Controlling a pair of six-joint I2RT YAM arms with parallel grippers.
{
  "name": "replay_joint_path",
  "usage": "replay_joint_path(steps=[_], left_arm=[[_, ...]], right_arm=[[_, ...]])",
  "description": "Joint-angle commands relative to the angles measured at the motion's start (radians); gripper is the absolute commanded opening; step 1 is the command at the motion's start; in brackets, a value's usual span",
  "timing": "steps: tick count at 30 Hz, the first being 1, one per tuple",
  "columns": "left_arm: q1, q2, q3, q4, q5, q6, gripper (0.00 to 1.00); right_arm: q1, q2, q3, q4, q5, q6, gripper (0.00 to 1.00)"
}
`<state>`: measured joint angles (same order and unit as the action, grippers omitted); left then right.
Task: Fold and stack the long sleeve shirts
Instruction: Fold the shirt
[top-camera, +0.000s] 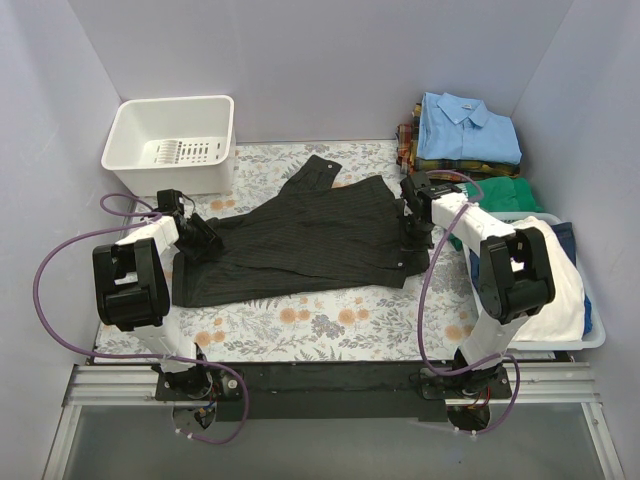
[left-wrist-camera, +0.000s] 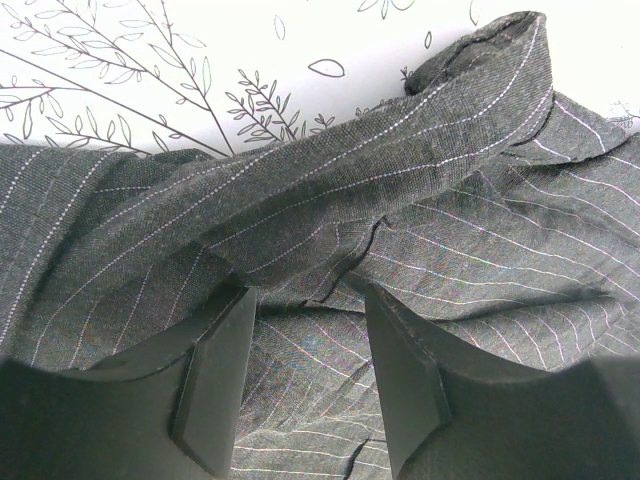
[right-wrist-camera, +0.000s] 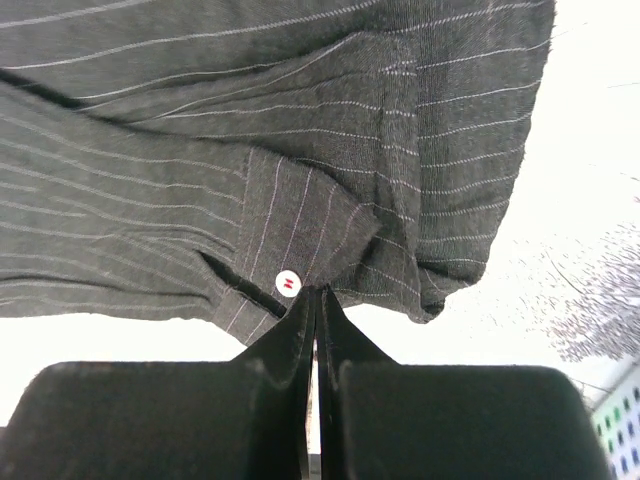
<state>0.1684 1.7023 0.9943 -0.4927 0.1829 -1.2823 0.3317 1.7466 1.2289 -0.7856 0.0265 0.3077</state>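
Observation:
A black pinstriped long sleeve shirt (top-camera: 300, 240) lies spread across the flowered table. My left gripper (top-camera: 205, 240) sits at its left end. In the left wrist view that gripper (left-wrist-camera: 310, 295) is open, its jaws apart over wrinkled cloth (left-wrist-camera: 470, 240), with a raised fold just beyond the tips. My right gripper (top-camera: 413, 238) is at the shirt's right edge. In the right wrist view it (right-wrist-camera: 316, 292) is shut on the shirt's edge (right-wrist-camera: 330, 240), beside a small white button (right-wrist-camera: 287, 283). Folded shirts, a light blue one (top-camera: 468, 125) on top of plaid ones (top-camera: 408, 140), are stacked at the back right.
A white basket (top-camera: 170, 140) stands at the back left. A green garment (top-camera: 500, 190) lies below the stack. A pale bin (top-camera: 590, 335) holding white cloth (top-camera: 555, 290) sits at the right edge. Walls close in on three sides.

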Motion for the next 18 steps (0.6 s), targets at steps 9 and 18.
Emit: replay_joint_path(steps=[9, 18], left_arm=[[0.005, 0.022, -0.006, -0.029, -0.054, 0.018, 0.48], [0.005, 0.019, -0.005, -0.029, -0.054, 0.015, 0.48]], right_arm=[[0.013, -0.105, 0.107, -0.086, 0.138, 0.001, 0.01], [0.013, -0.076, 0.159, -0.03, 0.204, -0.018, 0.01]])
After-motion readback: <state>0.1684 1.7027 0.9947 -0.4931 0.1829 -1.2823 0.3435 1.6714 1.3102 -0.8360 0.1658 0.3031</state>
